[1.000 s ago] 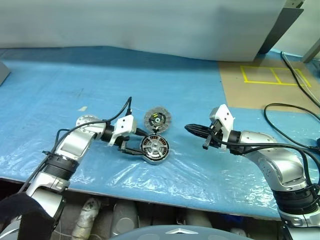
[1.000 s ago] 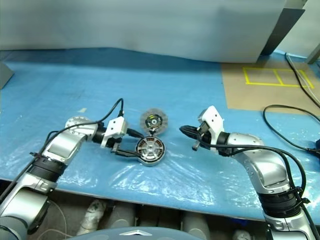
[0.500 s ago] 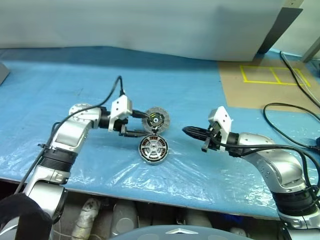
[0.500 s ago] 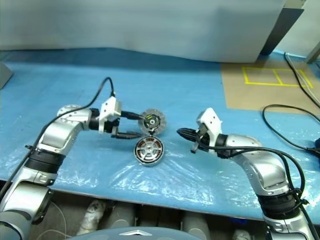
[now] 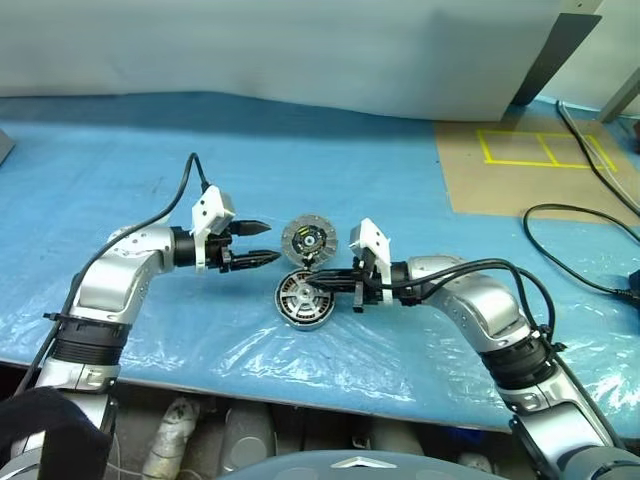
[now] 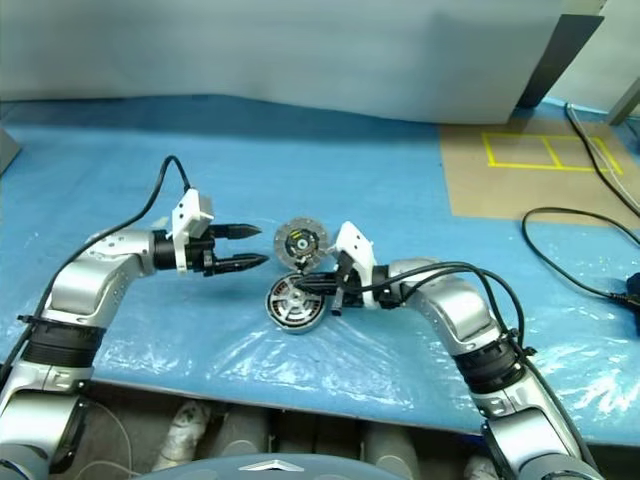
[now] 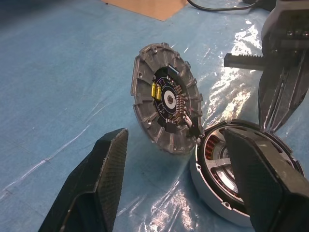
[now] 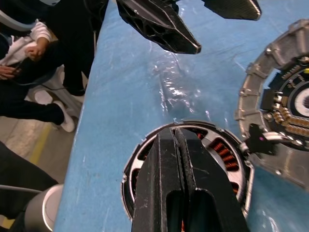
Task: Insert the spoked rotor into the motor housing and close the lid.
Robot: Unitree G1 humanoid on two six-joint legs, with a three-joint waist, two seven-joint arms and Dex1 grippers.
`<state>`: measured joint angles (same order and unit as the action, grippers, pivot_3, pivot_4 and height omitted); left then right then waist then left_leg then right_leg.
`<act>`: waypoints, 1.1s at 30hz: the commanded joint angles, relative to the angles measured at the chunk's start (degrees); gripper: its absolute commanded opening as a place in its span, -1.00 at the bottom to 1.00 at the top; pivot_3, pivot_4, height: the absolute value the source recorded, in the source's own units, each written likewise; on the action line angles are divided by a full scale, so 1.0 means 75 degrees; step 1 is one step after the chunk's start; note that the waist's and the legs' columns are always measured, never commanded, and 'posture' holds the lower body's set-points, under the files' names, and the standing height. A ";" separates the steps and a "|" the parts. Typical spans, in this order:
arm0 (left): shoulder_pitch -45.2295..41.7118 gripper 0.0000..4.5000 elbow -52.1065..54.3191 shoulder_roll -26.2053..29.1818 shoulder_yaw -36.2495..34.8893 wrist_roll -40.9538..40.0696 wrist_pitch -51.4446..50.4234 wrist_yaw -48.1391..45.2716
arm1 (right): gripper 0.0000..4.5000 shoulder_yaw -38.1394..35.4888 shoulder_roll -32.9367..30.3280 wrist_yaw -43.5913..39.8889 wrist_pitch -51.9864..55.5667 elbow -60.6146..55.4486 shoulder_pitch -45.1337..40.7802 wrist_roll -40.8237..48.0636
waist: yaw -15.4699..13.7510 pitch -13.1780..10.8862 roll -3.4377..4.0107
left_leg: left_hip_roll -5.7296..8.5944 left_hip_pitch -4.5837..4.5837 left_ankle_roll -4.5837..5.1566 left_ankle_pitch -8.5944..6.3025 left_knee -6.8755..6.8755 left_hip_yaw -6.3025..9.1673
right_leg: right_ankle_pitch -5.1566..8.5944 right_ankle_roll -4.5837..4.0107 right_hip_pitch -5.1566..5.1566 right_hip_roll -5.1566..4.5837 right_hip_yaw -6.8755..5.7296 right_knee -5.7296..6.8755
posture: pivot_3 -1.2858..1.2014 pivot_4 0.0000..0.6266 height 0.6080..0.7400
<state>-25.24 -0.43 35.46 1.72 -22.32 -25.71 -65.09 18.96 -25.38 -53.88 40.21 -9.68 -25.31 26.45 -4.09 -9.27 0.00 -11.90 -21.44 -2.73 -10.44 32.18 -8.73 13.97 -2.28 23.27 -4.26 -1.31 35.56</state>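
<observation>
The silver motor housing (image 5: 305, 299) lies flat on the blue table, copper windings (image 8: 223, 150) showing inside. The spoked rotor (image 8: 212, 140) appears to sit in it, its pale spokes crossing the windings. The ribbed lid (image 5: 309, 238) stands tilted up behind the housing, joined at its rim, inner face with the green-yellow mark (image 7: 156, 90) towards me. My right gripper (image 5: 302, 283) is shut, its tips over the housing's top (image 8: 176, 131). My left gripper (image 5: 268, 243) hangs open to the left of the lid, apart from it, holding nothing.
Crinkled clear plastic covers the blue table (image 5: 120, 170) around the housing. At the back right lie a brown sheet (image 5: 500, 185) with yellow tape and black cables (image 5: 585, 250). A person (image 8: 29, 43) sits past the table's edge in the right wrist view.
My right gripper, still shut, has swung left until its tips are over the housing. My left gripper has drawn back left and up from the housing and stays open.
</observation>
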 commanded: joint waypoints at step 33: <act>-0.3303 -0.71 -0.6322 -0.1500 -0.0795 -0.0231 0.0476 -0.0196 | -1.00 -0.2313 -0.0773 0.0738 0.0916 -0.1472 0.0902 0.1011 | -0.0165 -0.0004 -0.0018 | 0.0007 -0.0015 0.0006 0.0004 0.0003 0.0009 | -0.0013 0.0017 0.0001 -0.0001 -0.0001 -0.0006 | 0.03 -0.52 1.00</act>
<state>-48.47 -46.52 24.27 -4.04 -24.47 -23.58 -64.62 3.16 -30.88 -48.74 47.01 -17.61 -18.46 32.27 -5.33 -9.30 -0.13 -11.85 -21.55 -2.69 -10.41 32.20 -8.66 13.84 -2.10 23.28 -4.26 -1.31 35.51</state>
